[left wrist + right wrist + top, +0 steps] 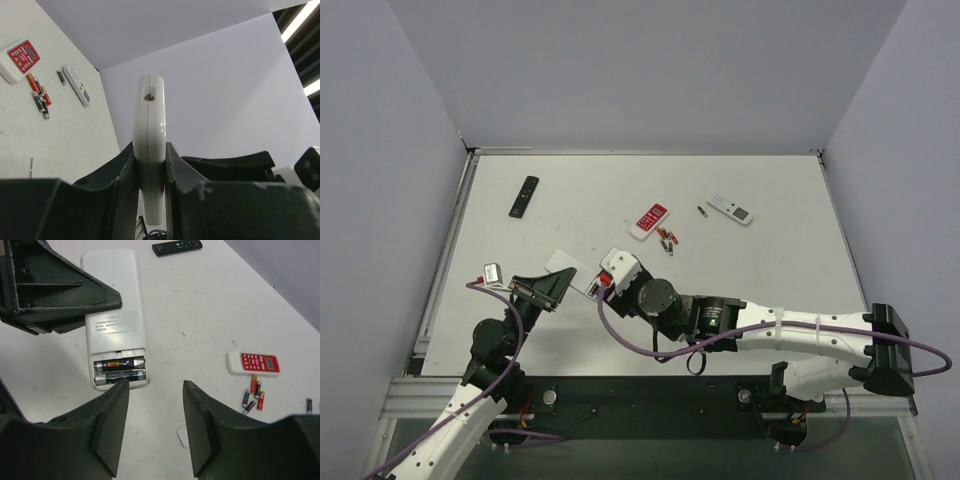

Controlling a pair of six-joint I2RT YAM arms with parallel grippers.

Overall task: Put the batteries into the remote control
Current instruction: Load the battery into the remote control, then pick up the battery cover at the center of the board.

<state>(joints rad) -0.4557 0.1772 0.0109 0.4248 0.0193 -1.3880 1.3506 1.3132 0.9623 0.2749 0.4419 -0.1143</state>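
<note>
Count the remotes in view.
4: a white remote clamped in the left jaws, a slim black remote far left, a red-and-white remote mid-table, a white-and-grey remote to its right.

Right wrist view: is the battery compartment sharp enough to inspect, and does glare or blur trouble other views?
Right wrist view: the remote control and its loaded batteries are sharp and evenly lit; the right claw's fingers are dark. Left wrist view: ceiling lights glare at top right. Top external view: even light, faint shadows.

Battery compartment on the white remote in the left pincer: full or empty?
Full. The right wrist view shows two batteries lying side by side in the uncovered bay of the white remote.
</note>
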